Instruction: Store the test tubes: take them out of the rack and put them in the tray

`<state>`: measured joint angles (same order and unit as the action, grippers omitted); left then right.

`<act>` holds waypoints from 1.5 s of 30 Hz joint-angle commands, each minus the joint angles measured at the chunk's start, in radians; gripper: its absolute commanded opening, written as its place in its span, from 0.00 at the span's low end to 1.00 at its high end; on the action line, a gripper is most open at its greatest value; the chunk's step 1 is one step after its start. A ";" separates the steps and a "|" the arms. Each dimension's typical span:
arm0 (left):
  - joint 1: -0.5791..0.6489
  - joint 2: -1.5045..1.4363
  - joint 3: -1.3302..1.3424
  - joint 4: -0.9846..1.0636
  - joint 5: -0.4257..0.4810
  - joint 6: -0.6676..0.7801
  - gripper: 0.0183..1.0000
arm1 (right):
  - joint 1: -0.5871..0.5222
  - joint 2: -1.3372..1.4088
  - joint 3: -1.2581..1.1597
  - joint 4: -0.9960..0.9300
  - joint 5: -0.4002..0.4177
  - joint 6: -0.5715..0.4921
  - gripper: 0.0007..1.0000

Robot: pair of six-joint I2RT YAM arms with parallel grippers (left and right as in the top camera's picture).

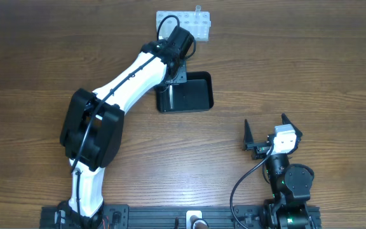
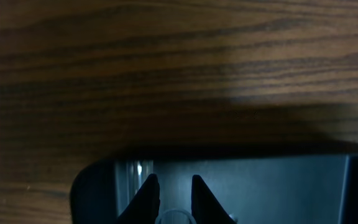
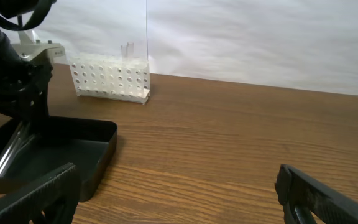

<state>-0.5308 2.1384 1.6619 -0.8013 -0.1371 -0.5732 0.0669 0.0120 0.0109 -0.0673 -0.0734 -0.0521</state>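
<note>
Left gripper [image 2: 174,178] hung low over tray [image 2: 278,186], fingers drawn close on rim of tube [image 2: 175,217], apparently clamped. Tube seen end-on: axis ran along fingers, down toward tray floor. Rack [image 1: 183,25] just beyond tray, last tube [image 1: 197,9] upright. Right gripper [image 1: 265,119] spread, well apart.

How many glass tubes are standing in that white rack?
1: a test tube stands upright near the right end of the rack. The left arm may hide others.
</note>
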 commanded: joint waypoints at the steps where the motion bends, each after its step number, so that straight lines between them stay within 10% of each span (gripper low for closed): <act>1: 0.006 0.036 0.005 0.023 0.010 -0.011 0.02 | -0.005 -0.007 -0.005 -0.002 -0.012 0.003 0.99; 29: 0.005 0.054 0.005 0.031 0.014 -0.011 0.27 | -0.005 -0.007 -0.005 -0.002 -0.012 0.003 0.99; 39: -0.024 -0.063 0.005 0.066 -0.087 -0.011 0.98 | -0.005 -0.007 -0.005 -0.002 -0.012 0.003 0.99; 45: -0.026 -0.233 0.005 0.082 -0.192 -0.011 1.00 | -0.005 -0.007 -0.005 -0.002 -0.012 0.003 0.99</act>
<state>-0.5591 2.0392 1.6604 -0.7254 -0.2367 -0.5877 0.0669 0.0120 0.0109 -0.0673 -0.0734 -0.0528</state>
